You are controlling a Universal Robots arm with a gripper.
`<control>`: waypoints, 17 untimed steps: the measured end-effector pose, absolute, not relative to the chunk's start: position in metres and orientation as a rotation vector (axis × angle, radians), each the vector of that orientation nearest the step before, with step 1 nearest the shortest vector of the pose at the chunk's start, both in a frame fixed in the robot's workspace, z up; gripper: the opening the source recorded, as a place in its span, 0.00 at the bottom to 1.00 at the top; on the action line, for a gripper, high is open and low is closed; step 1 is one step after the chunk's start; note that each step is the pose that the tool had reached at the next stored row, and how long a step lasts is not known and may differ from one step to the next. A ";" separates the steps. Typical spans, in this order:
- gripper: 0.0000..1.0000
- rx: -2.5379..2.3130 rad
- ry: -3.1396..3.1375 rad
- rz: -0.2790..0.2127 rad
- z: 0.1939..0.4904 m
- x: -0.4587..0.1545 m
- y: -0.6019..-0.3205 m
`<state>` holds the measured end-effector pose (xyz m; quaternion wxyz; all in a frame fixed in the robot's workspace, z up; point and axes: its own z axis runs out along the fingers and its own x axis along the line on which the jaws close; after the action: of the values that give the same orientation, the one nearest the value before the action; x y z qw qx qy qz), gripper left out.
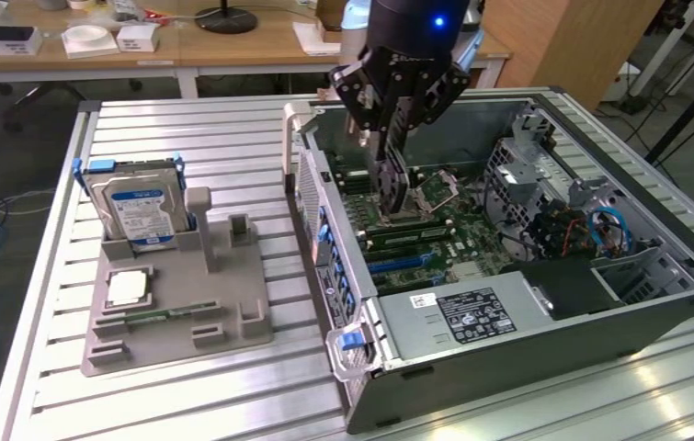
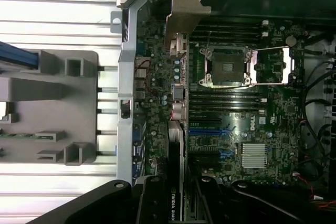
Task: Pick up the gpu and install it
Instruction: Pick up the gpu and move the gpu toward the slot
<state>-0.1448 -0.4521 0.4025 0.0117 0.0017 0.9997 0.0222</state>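
The gpu (image 1: 393, 184) is a thin black card hanging on edge inside the open computer case (image 1: 641, 303), just above the motherboard (image 1: 445, 234). My gripper (image 1: 389, 147) is shut on its upper part. In the wrist view the gpu (image 2: 176, 140) appears edge-on, with its silvery bracket (image 2: 186, 11) near the case's rear wall and a label on the part between my fingers (image 2: 152, 203). The card's lower edge hovers over the slots beside the open processor socket (image 2: 228, 67); I cannot tell whether it touches them.
A grey fixture (image 1: 236, 317) on the slatted table, at the exterior view's left, holds an upright hard drive (image 1: 138, 207), a square silver processor chip (image 1: 126, 288) and a memory stick (image 1: 156, 315). The power supply (image 1: 470, 312) and drive cage with blue cables (image 1: 610, 230) crowd the case.
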 end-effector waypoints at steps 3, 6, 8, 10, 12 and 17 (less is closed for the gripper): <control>0.26 0.005 3.117 0.069 0.402 -0.143 -0.452; 0.26 0.005 3.117 0.069 0.402 -0.142 -0.452; 0.26 0.005 3.117 0.069 0.402 -0.141 -0.452; 0.26 0.005 3.117 0.069 0.402 -0.140 -0.452; 0.26 0.005 3.117 0.069 0.402 -0.139 -0.452; 0.26 0.005 3.117 0.069 0.402 -0.137 -0.452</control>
<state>-0.1374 -0.4521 0.4020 0.0117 0.0017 0.9997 0.0222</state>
